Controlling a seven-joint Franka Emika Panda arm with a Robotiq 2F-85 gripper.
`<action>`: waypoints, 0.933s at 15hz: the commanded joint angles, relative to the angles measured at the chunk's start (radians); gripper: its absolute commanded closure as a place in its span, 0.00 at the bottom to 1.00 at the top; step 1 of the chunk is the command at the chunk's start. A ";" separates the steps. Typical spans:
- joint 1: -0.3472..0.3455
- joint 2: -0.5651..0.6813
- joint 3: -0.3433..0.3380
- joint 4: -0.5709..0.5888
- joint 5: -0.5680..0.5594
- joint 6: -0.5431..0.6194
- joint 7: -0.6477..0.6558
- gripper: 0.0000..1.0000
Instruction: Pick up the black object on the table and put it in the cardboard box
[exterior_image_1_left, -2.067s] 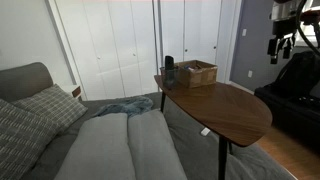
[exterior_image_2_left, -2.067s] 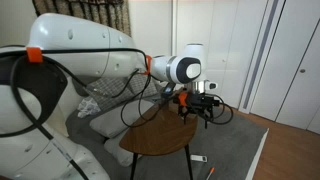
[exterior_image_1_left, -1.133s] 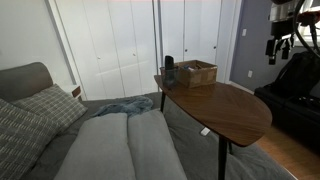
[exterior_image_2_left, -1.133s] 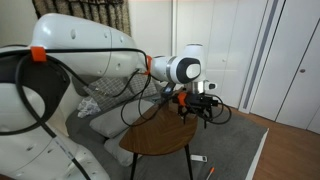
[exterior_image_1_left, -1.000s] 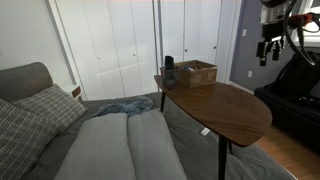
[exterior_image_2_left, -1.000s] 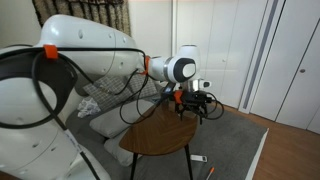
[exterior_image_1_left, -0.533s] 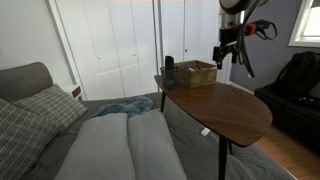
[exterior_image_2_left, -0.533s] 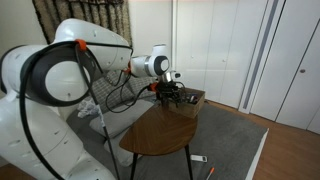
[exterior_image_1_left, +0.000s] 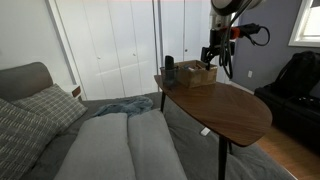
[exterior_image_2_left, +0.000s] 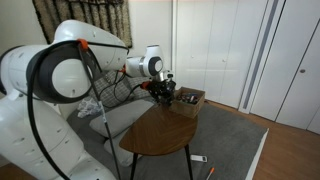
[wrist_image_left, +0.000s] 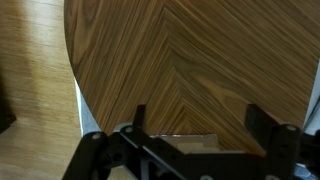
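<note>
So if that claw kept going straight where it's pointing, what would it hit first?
Probably the brown wooden tabletop, which fills the wrist view ahead of the open gripper. The tan cardboard box sits close, so I'm unsure.

A grey sofa (exterior_image_1_left: 125, 150) fills the lower left of an exterior view. Checked pillows (exterior_image_1_left: 45, 105) lie at its left end and a blue blanket (exterior_image_1_left: 125, 106) is bunched mid-frame. The oval wooden table (exterior_image_1_left: 225, 112) stands right of centre. White doors (exterior_image_1_left: 110, 45) span the back, and a black bag (exterior_image_1_left: 295, 75) sits far right. In an exterior view, a dark curtain (exterior_image_2_left: 85, 12) hangs upper left.
</note>
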 joint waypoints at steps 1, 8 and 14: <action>-0.003 0.000 0.002 0.001 0.001 -0.001 -0.001 0.00; 0.033 0.225 0.031 0.079 0.092 0.223 0.062 0.00; 0.110 0.424 0.064 0.236 0.186 0.361 0.119 0.00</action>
